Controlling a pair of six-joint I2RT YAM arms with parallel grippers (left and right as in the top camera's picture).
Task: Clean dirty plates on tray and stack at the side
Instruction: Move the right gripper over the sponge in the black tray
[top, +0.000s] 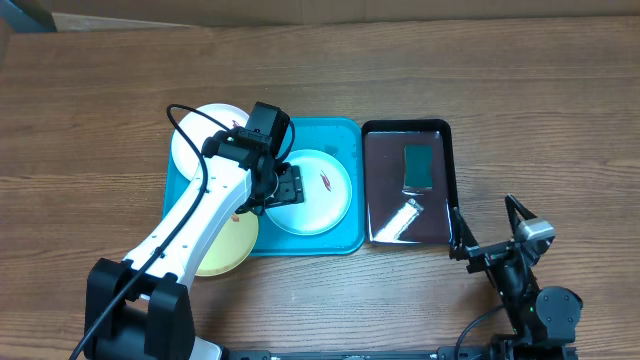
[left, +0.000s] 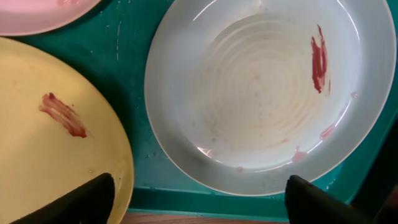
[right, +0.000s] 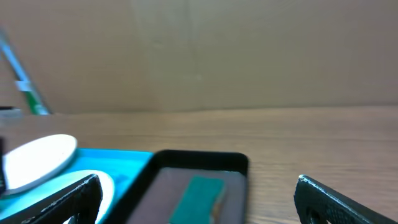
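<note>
The turquoise tray (top: 340, 140) holds a pale mint plate (top: 322, 190) with a red smear (left: 319, 59). A white plate (top: 205, 130) overlaps the tray's back left corner. A pale yellow plate (top: 225, 248), also smeared (left: 62, 115), overlaps its front left corner. My left gripper (top: 275, 185) hovers over the mint plate's left edge. In the left wrist view that gripper (left: 199, 202) is open with nothing between its fingers, above the tray's rim (left: 205, 199). My right gripper (top: 485, 222) stands open near the table's front right, empty.
A glossy black tray (top: 452, 170) sits right of the turquoise one, holding a green sponge (top: 417, 166). The left arm (top: 190, 230) lies across the yellow plate. Bare wooden table surrounds both trays.
</note>
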